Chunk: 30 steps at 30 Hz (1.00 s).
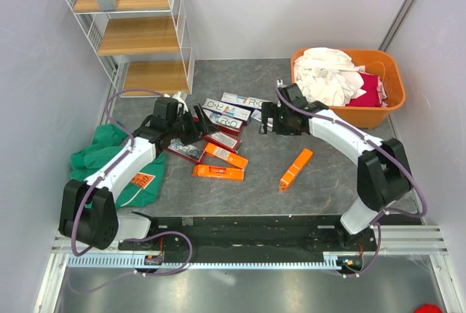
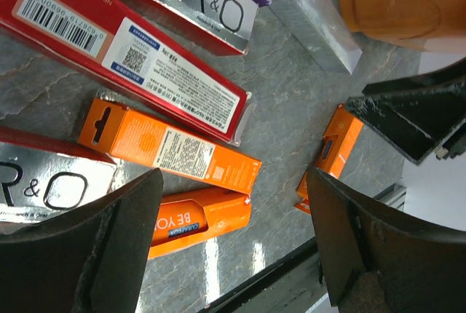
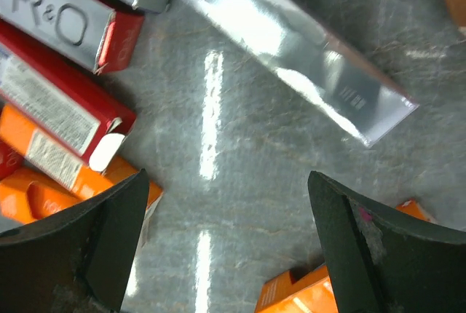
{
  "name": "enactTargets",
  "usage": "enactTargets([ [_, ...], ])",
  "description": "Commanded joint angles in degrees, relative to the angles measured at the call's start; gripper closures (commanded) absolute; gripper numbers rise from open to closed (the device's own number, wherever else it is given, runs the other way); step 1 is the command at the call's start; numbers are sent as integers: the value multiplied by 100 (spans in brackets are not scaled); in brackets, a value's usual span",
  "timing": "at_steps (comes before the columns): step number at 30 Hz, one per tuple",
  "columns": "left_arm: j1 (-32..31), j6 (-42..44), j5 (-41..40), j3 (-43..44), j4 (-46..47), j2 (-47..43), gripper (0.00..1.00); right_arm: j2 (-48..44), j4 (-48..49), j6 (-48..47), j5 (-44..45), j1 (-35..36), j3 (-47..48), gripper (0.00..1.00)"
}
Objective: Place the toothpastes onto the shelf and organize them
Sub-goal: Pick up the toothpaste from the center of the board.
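Left gripper [image 2: 234,182], jaws wide and empty, over an orange carton [image 2: 167,149]; right gripper [image 3: 227,182], likewise spread and empty, silver carton [image 3: 291,58] just ahead.

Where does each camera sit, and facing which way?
Top external: above, behind the bases, looking down; left arm, right arm, shelf, toothpastes show.
Left wrist: on left gripper, facing down at red carton, orange cartons; open fingers show.
Right wrist: on right gripper, facing down at silver carton; open fingers show.
Shared: both wrists see orange cartons.
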Motion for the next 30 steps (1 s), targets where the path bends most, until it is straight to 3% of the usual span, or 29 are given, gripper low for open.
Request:
enactTargets([
  [1, -35, 268, 24, -178, 132, -280, 13, 430, -300, -351, 852, 81, 646, 2],
  [10, -35, 514, -11, -320, -78, -333, 13, 1450, -406, -870, 1820, 81, 1736, 2],
  [23, -43, 620, 33, -407, -193, -245, 13, 2399, -125, -1669, 1398, 108, 2342, 2],
  [30, -35, 655, -29, -486, -237, -271, 13, 2452, -45, -1757, 906, 134, 2167, 4],
])
